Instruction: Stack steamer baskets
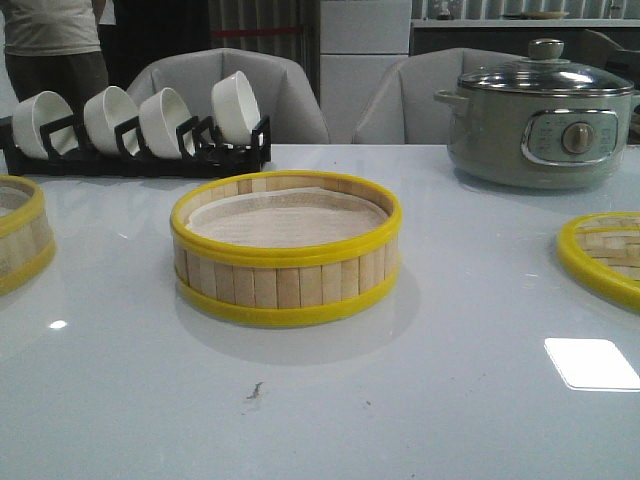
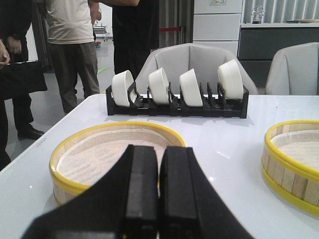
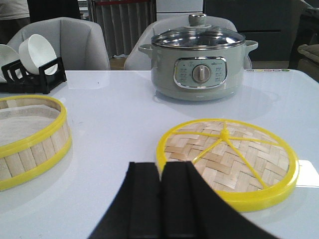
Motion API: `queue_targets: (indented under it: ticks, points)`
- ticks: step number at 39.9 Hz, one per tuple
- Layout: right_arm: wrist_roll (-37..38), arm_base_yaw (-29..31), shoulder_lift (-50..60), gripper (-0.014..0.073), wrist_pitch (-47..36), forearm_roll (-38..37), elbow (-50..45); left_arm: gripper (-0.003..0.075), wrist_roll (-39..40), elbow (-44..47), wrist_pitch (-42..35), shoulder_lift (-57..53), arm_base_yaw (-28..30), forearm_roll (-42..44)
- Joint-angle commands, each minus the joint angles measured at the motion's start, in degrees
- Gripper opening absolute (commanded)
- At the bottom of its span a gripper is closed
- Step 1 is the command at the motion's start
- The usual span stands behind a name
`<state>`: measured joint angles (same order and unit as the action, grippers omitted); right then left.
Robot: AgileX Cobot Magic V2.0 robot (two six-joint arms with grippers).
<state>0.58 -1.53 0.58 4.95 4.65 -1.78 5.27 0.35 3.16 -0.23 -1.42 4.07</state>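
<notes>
Both hands pressed shut, empty: left hand (image 2: 159, 199) near left steamer basket (image 2: 94, 154), right hand (image 3: 162, 204) beside lid (image 3: 227, 160).

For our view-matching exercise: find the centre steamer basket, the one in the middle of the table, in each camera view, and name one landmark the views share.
Front view: the centre steamer basket sits mid-frame on the white table.
Left wrist view: only part of it shows, cut by the right edge.
Right wrist view: part of it shows at the left edge.
Shared landmark: the black bowl rack behind it.
</notes>
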Motion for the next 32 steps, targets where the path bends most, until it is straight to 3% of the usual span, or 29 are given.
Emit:
queue_targets:
  ticks: [1,10,16,25,32]
  points:
    - [-0.58,-0.06,1.19,0.0055,-4.53,-0.22,0.86,0.0095,0.37,0.03,-4.91,-0.78,-0.09,-0.01]
    - [-0.58,-0.06,1.19,0.0055,-4.53,-0.22,0.86,0.0095,0.37,-4.32,-3.16,2.46,-0.52,-6.11]
    - [-0.58,-0.06,1.19,0.0055,-4.53,-0.22,0.86,0.0095,0.37,-22.24,7.03,18.75,-2.96,-3.71]
    - [-0.58,-0.06,1.19,0.0055,-4.53,-0.22,0.86,0.0095,0.12,-58.73,29.18,47.19,-5.03,4.38]
    - [-0.58,-0.06,1.19,0.0055,-4.53,-0.22,0.86,0.0095,-2.81,-74.30,40.94,60.74,-5.03,6.46]
